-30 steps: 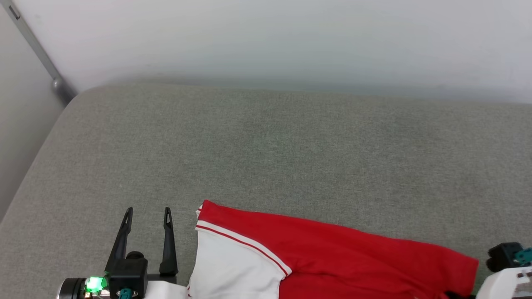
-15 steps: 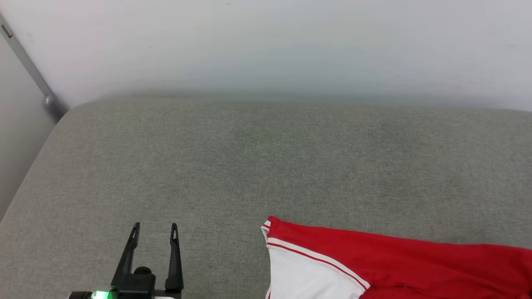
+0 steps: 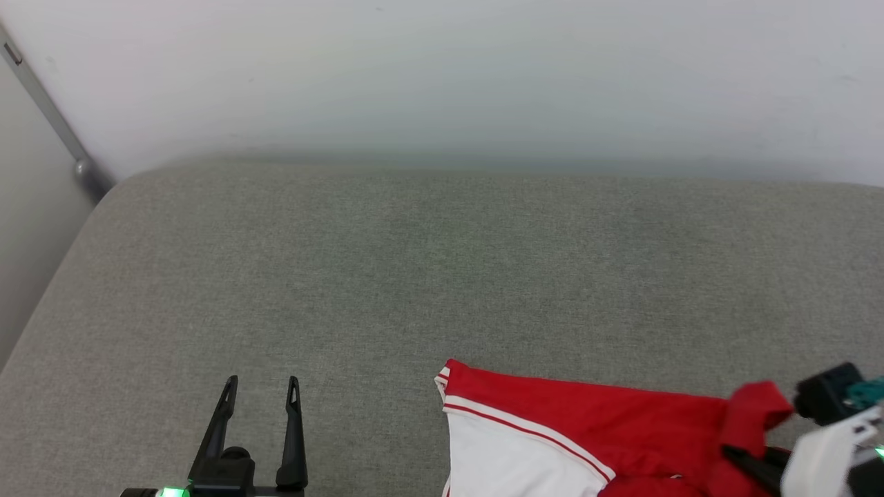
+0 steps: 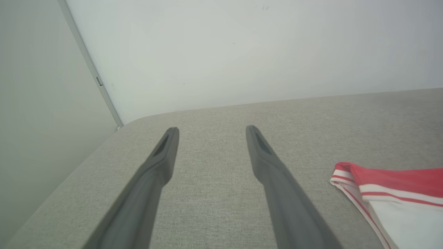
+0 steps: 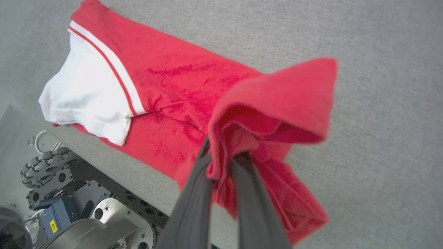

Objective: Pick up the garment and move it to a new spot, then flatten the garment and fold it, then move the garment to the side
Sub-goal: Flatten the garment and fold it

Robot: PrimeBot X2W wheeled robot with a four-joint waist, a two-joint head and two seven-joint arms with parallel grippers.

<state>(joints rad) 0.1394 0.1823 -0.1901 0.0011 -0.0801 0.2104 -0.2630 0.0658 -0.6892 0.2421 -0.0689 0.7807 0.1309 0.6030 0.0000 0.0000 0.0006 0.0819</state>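
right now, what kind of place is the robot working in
Probably a plain indoor room, perhaps a bedroom or test space: a grey fabric-covered padded surface like a mattress sits against a bare white wall, with a metal strip running down the corner. A garment lies at its near edge.

Left gripper (image 3: 263, 381): low at the lower left of the head view, fingers pointing up and away. Jaws spread wide, nothing between them.
Right gripper (image 5: 224, 155): at the lower right edge of the head view, pale wrist (image 3: 825, 445) angled inward. Fingers pinched close together on a bunched red fold of the garment (image 5: 180, 79), fold raised.
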